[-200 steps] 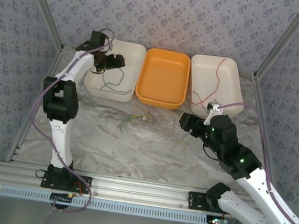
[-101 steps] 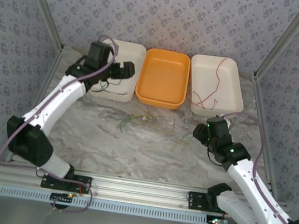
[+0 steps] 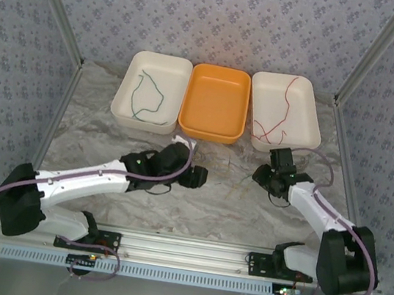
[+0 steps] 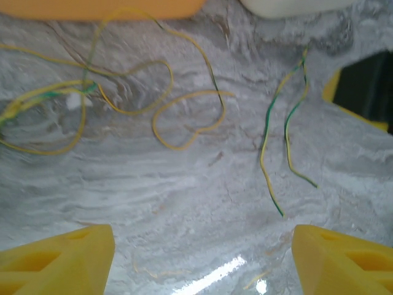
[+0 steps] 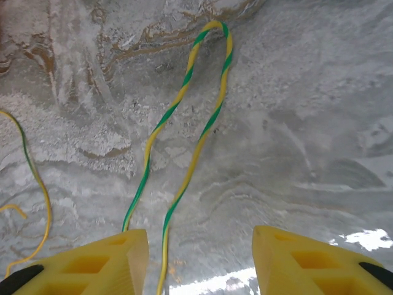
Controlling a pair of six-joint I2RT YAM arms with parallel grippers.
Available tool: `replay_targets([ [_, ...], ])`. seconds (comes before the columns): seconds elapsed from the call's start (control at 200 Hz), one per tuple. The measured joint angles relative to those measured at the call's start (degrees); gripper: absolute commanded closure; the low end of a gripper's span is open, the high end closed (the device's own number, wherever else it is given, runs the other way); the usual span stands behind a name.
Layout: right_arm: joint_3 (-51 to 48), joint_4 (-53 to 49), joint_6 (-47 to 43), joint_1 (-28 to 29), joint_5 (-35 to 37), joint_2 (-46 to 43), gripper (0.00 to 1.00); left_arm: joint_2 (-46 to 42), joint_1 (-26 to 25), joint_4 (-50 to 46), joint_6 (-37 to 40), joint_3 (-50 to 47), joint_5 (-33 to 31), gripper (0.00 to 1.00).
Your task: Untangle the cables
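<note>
Left hand (image 4: 204, 249), right hand (image 5: 199, 261): wide, empty. Logged green cable (image 3: 160, 100) trayed at 11 o'clock, red cable (image 3: 288, 115) at 1; found yellow-green cables (image 4: 263, 147) unsorted on surface (image 4: 184, 196).

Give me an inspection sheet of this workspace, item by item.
Surface: grey marbled tabletop.
Job's things: dark green wire in left white tray; red wire in right white tray; yellow-green wires loose on tabletop.
Clutter: orange plastic tray, empty.
Grippers: left gripper open above loose wires; right gripper open over a folded striped yellow-green wire.
Cables: purple-grey cables along both arms.
Surroundings: patterned walls, metal frame.
</note>
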Motion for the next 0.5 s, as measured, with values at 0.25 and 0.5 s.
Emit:
replay_targets([
  [0.25,3.0,4.9,1.3,-0.3,-1.2,11.2,0.59,-1.9,-4.5,7.2,-2.7,-5.5,-4.0,0.22],
  [0.5,5.4,4.8,2.3,-0.4,1.0,15.3,0.89,-8.7,-9.4,22.3,-2.3,-16.3,-3.7,0.23],
])
